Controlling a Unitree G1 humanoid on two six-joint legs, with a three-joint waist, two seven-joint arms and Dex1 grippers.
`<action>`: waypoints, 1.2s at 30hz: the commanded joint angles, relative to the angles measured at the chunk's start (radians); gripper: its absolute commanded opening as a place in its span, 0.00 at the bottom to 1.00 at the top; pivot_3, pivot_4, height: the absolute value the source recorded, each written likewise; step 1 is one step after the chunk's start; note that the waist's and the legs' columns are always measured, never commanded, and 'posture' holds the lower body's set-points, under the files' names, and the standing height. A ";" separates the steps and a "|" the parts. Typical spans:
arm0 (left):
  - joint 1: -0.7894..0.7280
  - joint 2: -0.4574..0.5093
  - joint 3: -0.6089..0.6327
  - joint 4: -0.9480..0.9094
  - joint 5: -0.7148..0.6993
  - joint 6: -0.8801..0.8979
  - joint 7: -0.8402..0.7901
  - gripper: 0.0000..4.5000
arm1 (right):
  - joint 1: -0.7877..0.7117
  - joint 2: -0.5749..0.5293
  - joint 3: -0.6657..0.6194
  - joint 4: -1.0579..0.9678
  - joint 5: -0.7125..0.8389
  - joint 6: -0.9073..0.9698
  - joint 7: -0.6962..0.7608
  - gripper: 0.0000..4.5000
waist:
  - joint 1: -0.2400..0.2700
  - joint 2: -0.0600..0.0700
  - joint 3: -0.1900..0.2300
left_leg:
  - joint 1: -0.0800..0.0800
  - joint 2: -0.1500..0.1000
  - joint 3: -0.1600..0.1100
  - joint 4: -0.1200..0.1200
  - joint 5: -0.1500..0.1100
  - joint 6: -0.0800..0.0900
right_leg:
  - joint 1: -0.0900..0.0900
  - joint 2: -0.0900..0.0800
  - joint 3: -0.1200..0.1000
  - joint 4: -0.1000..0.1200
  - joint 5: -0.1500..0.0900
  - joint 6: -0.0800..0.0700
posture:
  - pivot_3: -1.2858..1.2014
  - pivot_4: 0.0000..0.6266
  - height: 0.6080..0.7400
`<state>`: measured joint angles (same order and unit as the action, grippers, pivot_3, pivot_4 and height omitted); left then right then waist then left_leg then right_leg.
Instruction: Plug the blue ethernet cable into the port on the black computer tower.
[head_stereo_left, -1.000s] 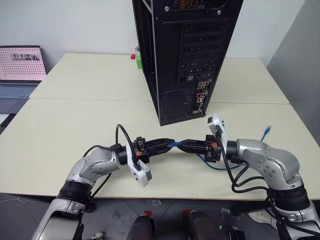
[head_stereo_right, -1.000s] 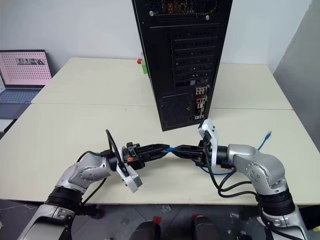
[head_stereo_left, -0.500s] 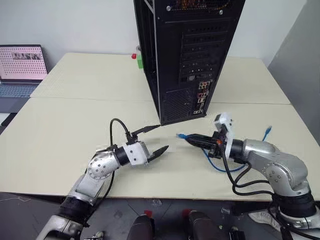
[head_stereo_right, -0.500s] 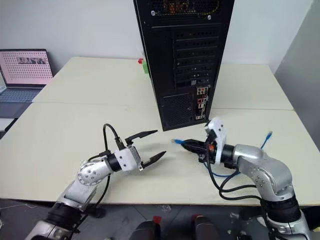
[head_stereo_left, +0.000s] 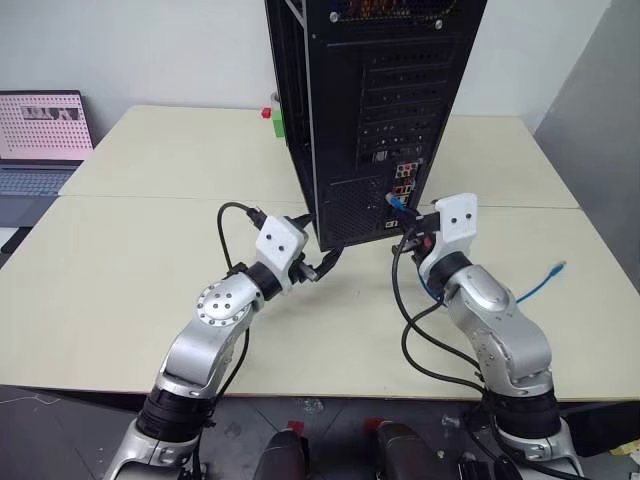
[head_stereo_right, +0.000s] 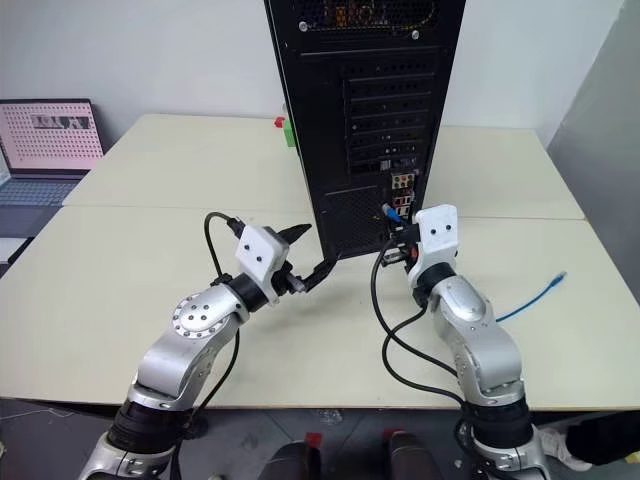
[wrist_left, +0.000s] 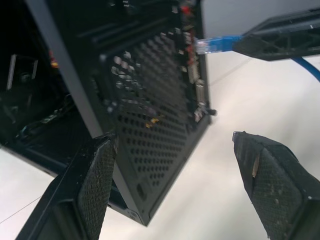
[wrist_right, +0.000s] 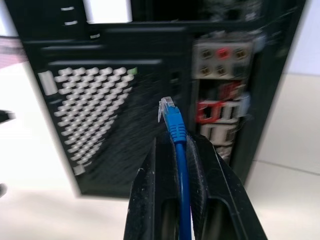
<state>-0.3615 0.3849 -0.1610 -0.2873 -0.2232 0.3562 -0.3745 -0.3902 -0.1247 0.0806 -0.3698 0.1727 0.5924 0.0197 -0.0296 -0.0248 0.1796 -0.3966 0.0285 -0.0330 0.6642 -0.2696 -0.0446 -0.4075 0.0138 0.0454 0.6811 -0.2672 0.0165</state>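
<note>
The black computer tower (head_stereo_left: 370, 110) stands upright at the table's middle, its rear facing me. The port lies within the narrow strip of red, blue and metal connectors (wrist_right: 220, 111) beside the mesh vent (wrist_right: 95, 115); I cannot tell which socket it is. My right gripper (wrist_right: 176, 144) is shut on the blue ethernet cable (wrist_right: 177, 131), its clear plug (head_stereo_left: 393, 204) sticking out a short way in front of the strip, apart from it. The cable's other end (head_stereo_left: 550, 275) lies on the table to the right. My left gripper (head_stereo_left: 322, 240) is open and holds nothing, by the tower's lower rear corner.
A laptop (head_stereo_left: 40, 135) with a lit screen sits at the far left. Small red and green blocks (head_stereo_left: 272, 117) lie behind the tower's left side. Black robot cables loop beside both arms. The cream table (head_stereo_left: 120, 260) spreads wide to the left and right.
The left gripper opened and let go of the cable, then rolled and moved forward to the tower's corner. The right gripper carried the plug up and forward to the connector strip.
</note>
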 joint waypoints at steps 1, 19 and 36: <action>-0.030 -0.036 -0.011 -0.076 0.003 0.050 0.011 0.86 | -0.031 0.030 -0.013 0.011 -0.051 -0.040 -0.050 0.00 | 0.000 0.000 0.000 | 0.000 0.000 0.000 0.000 0.000 0.000 | 0.000 0.000 0.000 0.000 0.000 0.000 | 0.52 0.24 1.00; -0.059 -0.056 -0.018 -0.036 0.044 0.054 -0.055 0.86 | -0.093 0.078 -0.046 0.122 -0.070 -0.042 -0.034 0.00 | -0.001 0.000 0.000 | 0.000 -0.001 0.001 0.000 0.000 0.000 | 0.000 0.000 0.001 0.000 0.000 0.000 | 0.52 0.24 1.00; -0.053 -0.063 -0.021 -0.037 0.059 0.053 -0.062 0.86 | -0.119 0.100 -0.063 0.115 -0.073 -0.026 -0.047 0.00 | -0.002 0.000 0.000 | 0.000 0.000 0.001 0.000 0.000 0.000 | 0.000 0.000 0.001 0.000 0.000 0.000 | 0.52 0.24 1.00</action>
<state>-0.4039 0.3271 -0.1897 -0.3022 -0.1738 0.4281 -0.4306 -0.4663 -0.0308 0.0306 -0.2134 0.1012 0.5768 -0.0221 -0.0318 -0.0247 0.1796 -0.3963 0.0282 -0.0318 0.6640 -0.2696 -0.0446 -0.4079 0.0139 0.0466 0.6812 -0.2671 0.0164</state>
